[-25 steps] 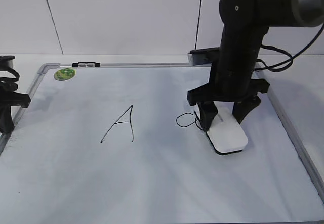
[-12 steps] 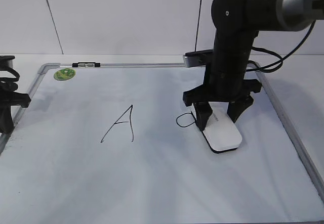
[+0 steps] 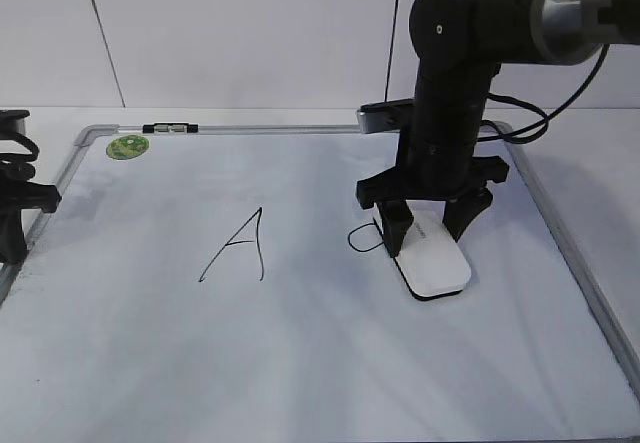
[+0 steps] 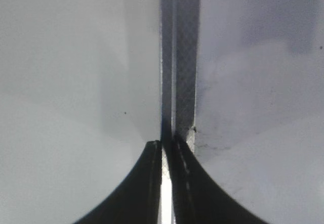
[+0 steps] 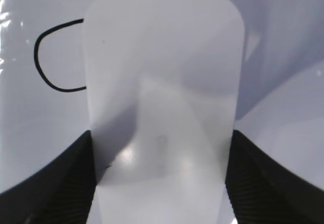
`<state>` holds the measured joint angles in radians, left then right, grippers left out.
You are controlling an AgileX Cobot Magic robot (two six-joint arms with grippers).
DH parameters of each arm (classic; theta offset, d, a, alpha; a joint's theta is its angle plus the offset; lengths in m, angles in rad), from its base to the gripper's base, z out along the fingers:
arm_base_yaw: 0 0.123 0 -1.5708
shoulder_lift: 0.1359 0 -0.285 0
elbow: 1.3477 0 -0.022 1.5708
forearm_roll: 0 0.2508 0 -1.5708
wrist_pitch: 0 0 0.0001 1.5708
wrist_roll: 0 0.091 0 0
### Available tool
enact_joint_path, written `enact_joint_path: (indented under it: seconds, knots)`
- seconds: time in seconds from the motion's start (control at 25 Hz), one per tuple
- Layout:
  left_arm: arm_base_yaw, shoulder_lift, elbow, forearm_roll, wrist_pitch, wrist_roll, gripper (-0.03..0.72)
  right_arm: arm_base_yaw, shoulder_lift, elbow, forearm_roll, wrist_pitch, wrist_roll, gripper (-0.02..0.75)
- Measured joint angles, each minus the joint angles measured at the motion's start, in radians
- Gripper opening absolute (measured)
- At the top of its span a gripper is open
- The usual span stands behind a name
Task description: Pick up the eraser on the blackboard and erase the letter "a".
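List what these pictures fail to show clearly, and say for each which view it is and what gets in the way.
- The letter "a": exterior and right wrist views, right part hidden behind the eraser and right gripper.
- Eraser lettering: too small in the exterior view, washed out by glare in the right wrist view.
- Eraser's near end: right wrist view, cut off by the bottom edge.
- Left gripper: left wrist view shows only the fingertips against the blackboard frame.
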<state>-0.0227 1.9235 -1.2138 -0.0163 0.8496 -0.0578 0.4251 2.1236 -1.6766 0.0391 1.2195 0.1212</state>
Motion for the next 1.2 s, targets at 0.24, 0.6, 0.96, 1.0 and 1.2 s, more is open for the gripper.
enact_joint_path:
  seconds: [0.24,0.6,0.96,1.0,1.2]
  knots:
    - [0.0,0.0,0.0,0.0,0.0,0.0,0.026,0.002,0.005,-0.008,0.008,0.007,-0.006,0.559]
    - [0.0,0.0,0.0,0.0,0.0,0.0,0.027,0.048,0.02,-0.033,0.008,0.007,-0.011,0.559]
    - [0.0,0.0,0.0,0.0,0.0,0.0,0.028,0.098,0.035,-0.057,0.014,0.007,-0.015,0.559]
    - [0.0,0.0,0.0,0.0,0.0,0.0,0.028,0.099,0.035,-0.057,0.014,0.007,-0.015,0.559]
    - [0.0,0.0,0.0,0.0,0.0,0.0,0.028,0.1,0.036,-0.057,0.002,0.007,-0.011,0.559]
